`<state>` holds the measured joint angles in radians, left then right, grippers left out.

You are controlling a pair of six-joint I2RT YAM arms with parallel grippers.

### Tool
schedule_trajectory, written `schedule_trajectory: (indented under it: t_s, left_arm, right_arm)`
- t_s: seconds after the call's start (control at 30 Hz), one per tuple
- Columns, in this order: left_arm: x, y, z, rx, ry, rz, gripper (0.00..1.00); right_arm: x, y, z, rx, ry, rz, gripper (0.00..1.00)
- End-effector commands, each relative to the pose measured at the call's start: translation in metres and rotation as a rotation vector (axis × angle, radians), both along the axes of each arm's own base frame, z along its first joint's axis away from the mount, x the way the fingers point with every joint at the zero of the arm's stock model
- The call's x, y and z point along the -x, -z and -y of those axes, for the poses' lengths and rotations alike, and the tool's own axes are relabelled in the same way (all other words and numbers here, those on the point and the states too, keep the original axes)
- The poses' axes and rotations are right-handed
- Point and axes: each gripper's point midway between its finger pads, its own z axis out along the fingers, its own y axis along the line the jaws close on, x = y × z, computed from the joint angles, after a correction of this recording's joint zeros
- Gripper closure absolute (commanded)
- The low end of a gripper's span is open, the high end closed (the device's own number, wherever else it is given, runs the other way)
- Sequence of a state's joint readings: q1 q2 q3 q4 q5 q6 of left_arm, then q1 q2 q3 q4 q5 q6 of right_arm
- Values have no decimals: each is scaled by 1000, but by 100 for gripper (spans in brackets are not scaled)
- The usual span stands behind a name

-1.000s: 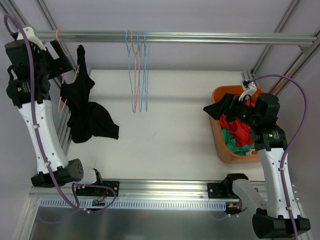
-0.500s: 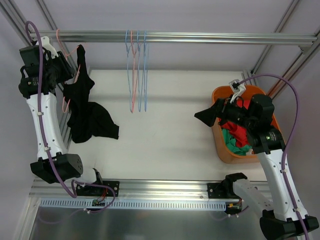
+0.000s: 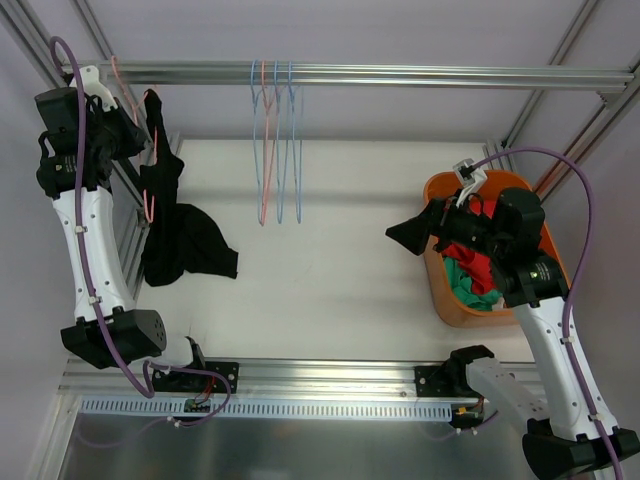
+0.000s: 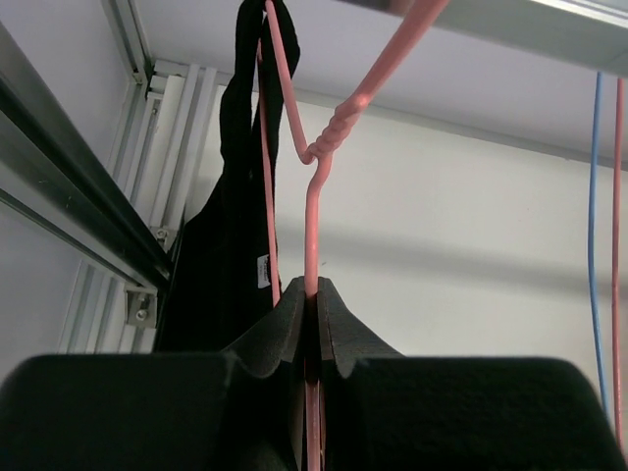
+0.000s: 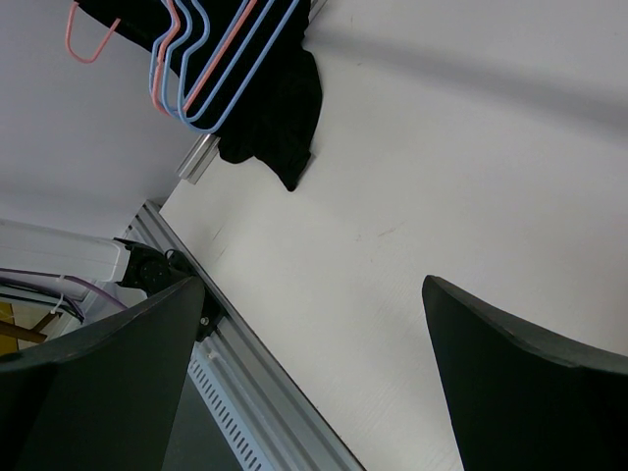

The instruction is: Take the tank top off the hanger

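Bare hangers point(image 3: 276, 150) on rail point(image 3: 400, 75); orange basket point(image 3: 450, 310) of clothes point(image 3: 468, 276).

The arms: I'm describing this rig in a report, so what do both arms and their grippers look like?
Both the left arm and the right arm have white tubular links between black joint housings, with a purple cable strung along each. The left gripper and right gripper have matte black, wedge-shaped fingers. No markings are legible.
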<state>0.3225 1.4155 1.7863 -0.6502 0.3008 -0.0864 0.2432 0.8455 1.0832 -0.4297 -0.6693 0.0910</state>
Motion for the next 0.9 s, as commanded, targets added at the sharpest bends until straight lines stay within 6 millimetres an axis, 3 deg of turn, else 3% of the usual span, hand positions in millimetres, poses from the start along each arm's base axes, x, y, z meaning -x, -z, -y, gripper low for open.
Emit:
schedule_trajectory:
  t_s: [0.0, 0.2, 0.37, 0.6, 0.87]
  left_arm:
    - [7, -44, 7, -48, 41, 139, 100]
    - [32, -83, 38, -13, 151, 255, 100]
    - [55, -88, 55, 23, 192, 281, 100]
    - [98, -53, 87, 133, 267, 238, 100]
    - [166, 21, 138, 316, 402, 145, 100]
  right_arm:
    - [0, -15, -2, -7, -17, 85, 0]
    - [1, -17, -3, -8, -23, 90, 0]
    - [2, -17, -4, -11, -35, 93, 1]
    - [9, -23, -6, -19, -71, 117, 1]
    - [26, -28, -11, -41, -144, 145, 0]
